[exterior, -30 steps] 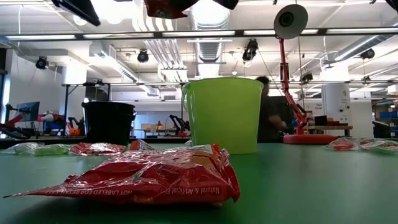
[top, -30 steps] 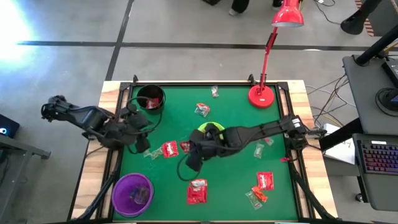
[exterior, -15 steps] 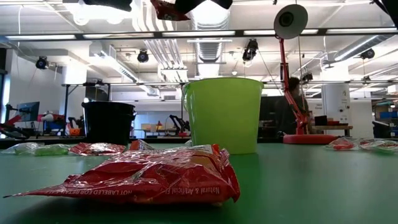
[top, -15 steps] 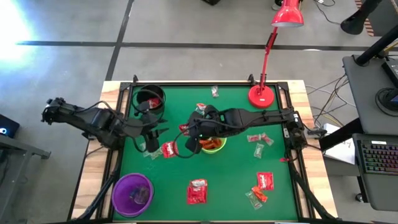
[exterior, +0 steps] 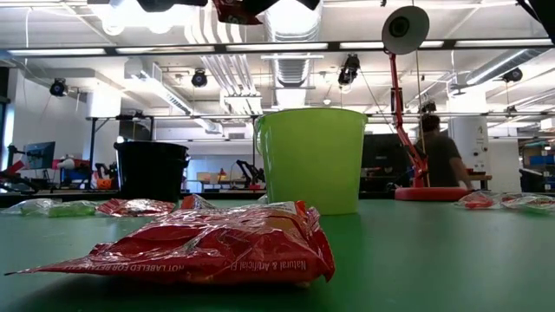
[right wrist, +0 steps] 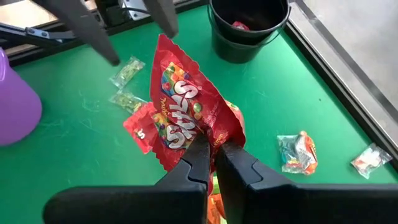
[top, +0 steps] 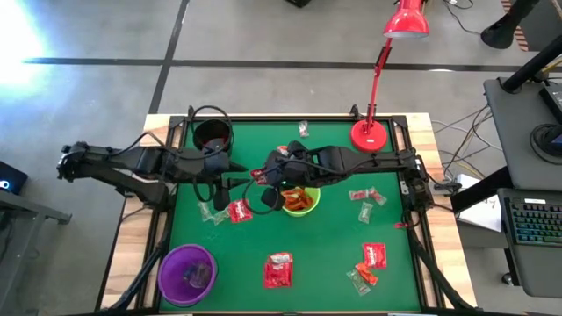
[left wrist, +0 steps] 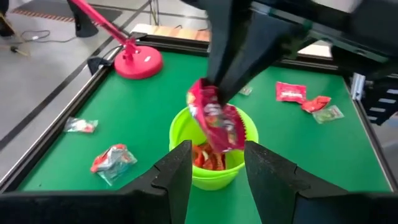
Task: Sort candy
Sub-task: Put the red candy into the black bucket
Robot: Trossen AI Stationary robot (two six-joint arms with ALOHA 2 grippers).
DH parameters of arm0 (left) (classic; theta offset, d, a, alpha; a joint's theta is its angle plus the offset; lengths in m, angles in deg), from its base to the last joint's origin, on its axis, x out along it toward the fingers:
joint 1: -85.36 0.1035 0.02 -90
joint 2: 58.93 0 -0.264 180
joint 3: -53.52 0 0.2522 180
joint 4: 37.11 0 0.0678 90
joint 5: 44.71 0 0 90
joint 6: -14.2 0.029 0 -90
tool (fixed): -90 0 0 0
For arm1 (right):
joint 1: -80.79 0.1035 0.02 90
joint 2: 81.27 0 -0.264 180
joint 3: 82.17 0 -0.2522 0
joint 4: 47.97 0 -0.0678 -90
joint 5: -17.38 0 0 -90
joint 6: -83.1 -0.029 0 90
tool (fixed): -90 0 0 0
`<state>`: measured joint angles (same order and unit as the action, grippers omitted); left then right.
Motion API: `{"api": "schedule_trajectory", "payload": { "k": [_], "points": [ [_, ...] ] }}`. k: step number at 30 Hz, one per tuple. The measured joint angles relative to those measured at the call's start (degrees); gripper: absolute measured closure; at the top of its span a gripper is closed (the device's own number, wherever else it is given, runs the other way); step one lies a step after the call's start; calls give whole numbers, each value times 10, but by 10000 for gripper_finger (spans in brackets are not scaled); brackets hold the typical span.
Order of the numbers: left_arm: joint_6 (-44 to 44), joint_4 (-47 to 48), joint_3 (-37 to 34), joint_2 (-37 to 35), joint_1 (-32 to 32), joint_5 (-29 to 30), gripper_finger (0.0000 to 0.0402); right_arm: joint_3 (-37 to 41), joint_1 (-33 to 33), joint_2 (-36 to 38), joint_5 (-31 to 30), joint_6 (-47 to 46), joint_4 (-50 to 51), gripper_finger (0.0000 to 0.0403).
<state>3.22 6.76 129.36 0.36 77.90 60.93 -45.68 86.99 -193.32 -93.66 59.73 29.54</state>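
My right gripper (top: 270, 188) is shut on a red candy packet (right wrist: 186, 112), which it holds in the air beside the left rim of the lime-green bowl (top: 303, 209). Orange-red candy (top: 300, 200) lies in that bowl. My left gripper (left wrist: 217, 171) stands open just left of the packet, level, pointing at the bowl, with nothing between its fingers. More candy lies loose on the green mat: a red packet (top: 239, 211), another red packet (top: 279, 270) and pale wrappers (top: 367, 211). The low view shows only the packet's lower tip (exterior: 232, 10) at the top edge. My right gripper pinches one end of the red packet (right wrist: 208, 142) between its two fingers. The fingers slant down from the table's right side. The packet hangs below them (left wrist: 217, 124), crumpled, clear of the mat and above the green bowl's rim.
A black bowl (top: 213, 138) with a red candy in it stands at the far left, a purple bowl (top: 187, 272) at the near left. A red desk lamp (top: 371, 136) stands at the far right. A person walks in the room behind the table (exterior: 438, 156).
My right gripper has carried the red packet up and toward the far edge, uncovering the green bowl. My left gripper has swung toward the table's right and tipped up from pointing down at the mat until it points at the bowl.
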Motion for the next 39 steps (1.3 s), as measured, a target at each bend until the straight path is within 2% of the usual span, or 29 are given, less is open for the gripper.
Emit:
{"api": "schedule_trajectory", "payload": {
  "k": [5,11,23,27,35,39],
  "points": [
    [-5,-10,0,6,15,-31,271,0,0,0,0,0,-2,394],
    [-6,-15,0,25,35,-32,271,0,0,0,0,0,-2,394],
    [0,-64,0,70,64,-81,276,0,0,0,0,0,-1,394],
    [28,-61,0,74,66,-88,300,0,0,1,1,0,0,394],
    [68,-59,0,66,66,-92,390,0,0,3,5,0,-2,393],
    [75,-59,0,67,66,-92,390,0,0,3,5,6,-1,379]
  ]
}}
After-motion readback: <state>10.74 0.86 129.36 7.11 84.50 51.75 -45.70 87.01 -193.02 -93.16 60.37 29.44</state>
